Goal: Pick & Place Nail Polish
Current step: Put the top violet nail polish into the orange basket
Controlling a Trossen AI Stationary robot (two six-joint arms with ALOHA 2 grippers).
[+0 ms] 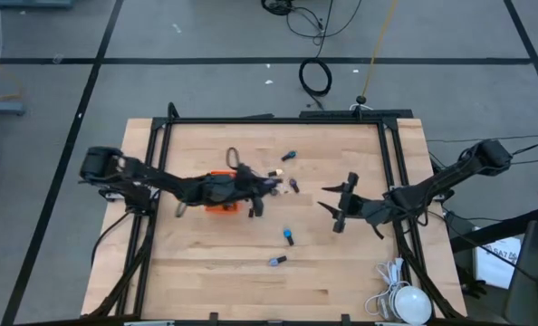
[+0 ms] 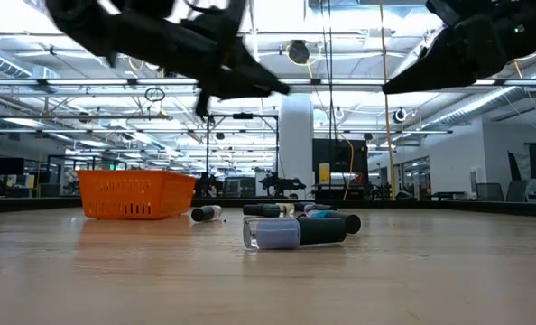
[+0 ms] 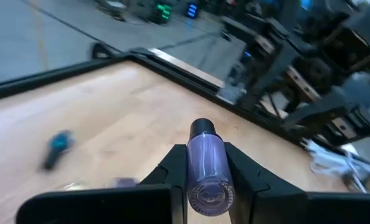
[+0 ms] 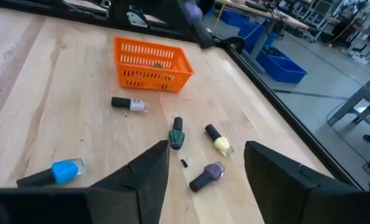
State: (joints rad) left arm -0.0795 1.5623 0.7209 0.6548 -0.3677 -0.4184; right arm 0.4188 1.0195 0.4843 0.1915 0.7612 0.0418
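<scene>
My left gripper (image 1: pixel 267 187) is raised above the table just right of the orange mesh basket (image 1: pixel 220 205) and is shut on a lilac nail polish bottle (image 3: pixel 207 168). My right gripper (image 1: pixel 337 205) is open and empty over the table's right half; in its wrist view its fingers (image 4: pixel 151 171) stand wide apart above loose bottles. Lying on their sides on the wood are a blue bottle (image 4: pixel 55 173), a white one (image 4: pixel 129 104), a green one (image 4: pixel 177 134), a yellow one (image 4: pixel 217 140) and a purple one (image 4: pixel 207 176). My left gripper pinches the lilac bottle's glass body (image 3: pixel 205 163) between its two fingers, one on each side. The bottle lies along the fingers, its dark cap (image 3: pixel 202 129) pointing away past the fingertips and its base toward the wrist. It is lifted clear of the table.
The basket (image 2: pixel 134 194) stands left of centre. Another lilac bottle (image 2: pixel 295 232) lies near the front edge, and a blue one (image 1: pixel 288 236) lies behind it. A black frame (image 1: pixel 278 119) rims the table. A white cable and a round white object (image 1: pixel 405 303) lie at the near right corner.
</scene>
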